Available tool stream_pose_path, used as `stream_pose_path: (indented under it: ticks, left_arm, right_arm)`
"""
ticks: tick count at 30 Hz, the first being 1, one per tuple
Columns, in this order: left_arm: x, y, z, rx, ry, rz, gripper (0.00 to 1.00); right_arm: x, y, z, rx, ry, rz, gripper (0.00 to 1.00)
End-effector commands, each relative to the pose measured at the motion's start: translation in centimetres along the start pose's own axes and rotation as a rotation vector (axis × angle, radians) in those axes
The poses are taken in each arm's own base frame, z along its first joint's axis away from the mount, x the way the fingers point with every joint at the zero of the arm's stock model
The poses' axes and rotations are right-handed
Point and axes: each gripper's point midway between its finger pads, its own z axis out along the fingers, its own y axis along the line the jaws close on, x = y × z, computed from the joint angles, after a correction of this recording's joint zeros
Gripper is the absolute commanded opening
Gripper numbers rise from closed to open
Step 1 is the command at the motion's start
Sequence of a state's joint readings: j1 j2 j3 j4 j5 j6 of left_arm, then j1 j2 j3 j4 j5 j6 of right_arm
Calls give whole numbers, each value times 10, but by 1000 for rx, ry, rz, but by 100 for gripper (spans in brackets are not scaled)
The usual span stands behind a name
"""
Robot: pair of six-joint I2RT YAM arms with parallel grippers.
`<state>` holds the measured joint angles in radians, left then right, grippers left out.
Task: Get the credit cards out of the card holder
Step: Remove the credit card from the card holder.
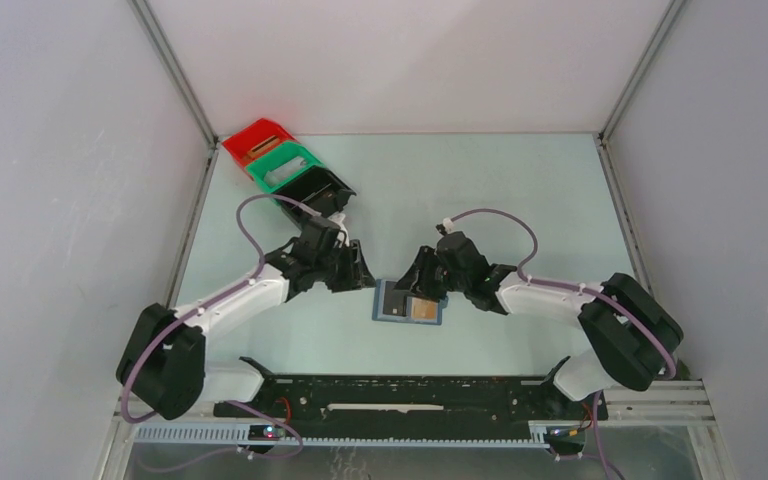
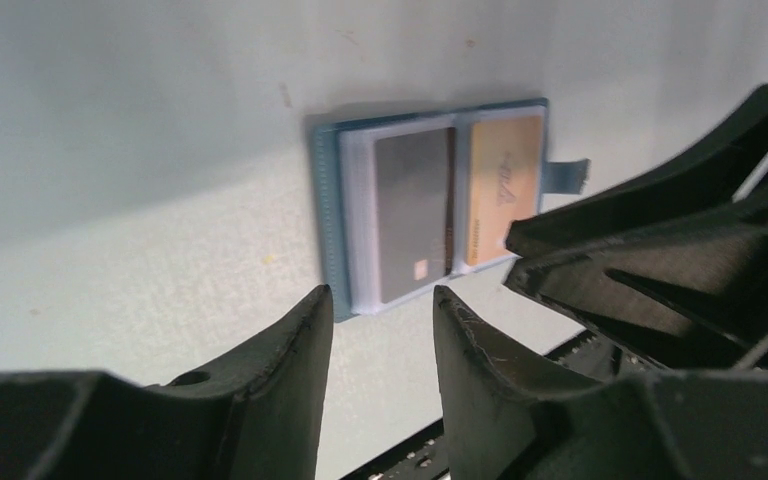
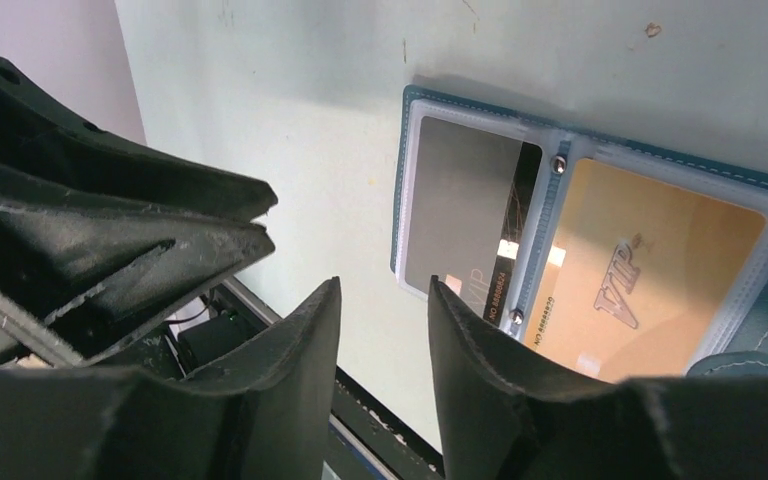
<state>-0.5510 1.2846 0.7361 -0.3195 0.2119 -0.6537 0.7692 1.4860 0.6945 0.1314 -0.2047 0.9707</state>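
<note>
The blue-teal card holder (image 1: pixel 378 302) lies open and flat on the table between my two grippers. Its clear left sleeve holds a silvery grey card (image 1: pixel 392 300), with the strip of a dark card (image 3: pixel 522 215) showing along its right side. The right sleeve shows a tan-gold face marked VIP (image 3: pixel 640 270). My left gripper (image 1: pixel 366 278) is open and empty just left of the holder. My right gripper (image 1: pixel 415 284) is open and empty over its middle. The left wrist view shows the holder's rim (image 2: pixel 326 220), the grey card (image 2: pixel 412 215) and my open left gripper (image 2: pixel 382 295). The right wrist view shows the grey card (image 3: pixel 460 205) just past my open right gripper (image 3: pixel 385 285).
Red (image 1: pixel 258 140), green (image 1: pixel 285 163) and black (image 1: pixel 315 190) bins stand in a row at the back left. A black rail (image 1: pixel 410 395) runs along the near table edge. White walls enclose the table. Each gripper shows in the other's wrist view, close by.
</note>
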Motion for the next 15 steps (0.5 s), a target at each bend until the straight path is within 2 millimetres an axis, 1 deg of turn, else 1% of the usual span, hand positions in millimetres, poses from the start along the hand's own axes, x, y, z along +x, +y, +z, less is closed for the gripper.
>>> stream_pose_path:
  ticks: [1,3,5,9,15]
  left_arm:
    - [-15,-44,-3,195,-9,43,46]
    - [-12,-50,3,238,19,30,45]
    - [-11,-52,11,258,28,16,45]
    - [-7,-49,25,254,53,-12,42]
    - [1,-39,45,228,94,-66,38]
  right_arm:
    - [-12,-2,-3,8,-41,16,43]
    - [-12,-9,1,5,-27,51,40]
    - [-11,-13,6,4,-11,69,38]
    - [-8,-22,13,22,4,100,35]
    - [-7,-41,18,46,9,148,34]
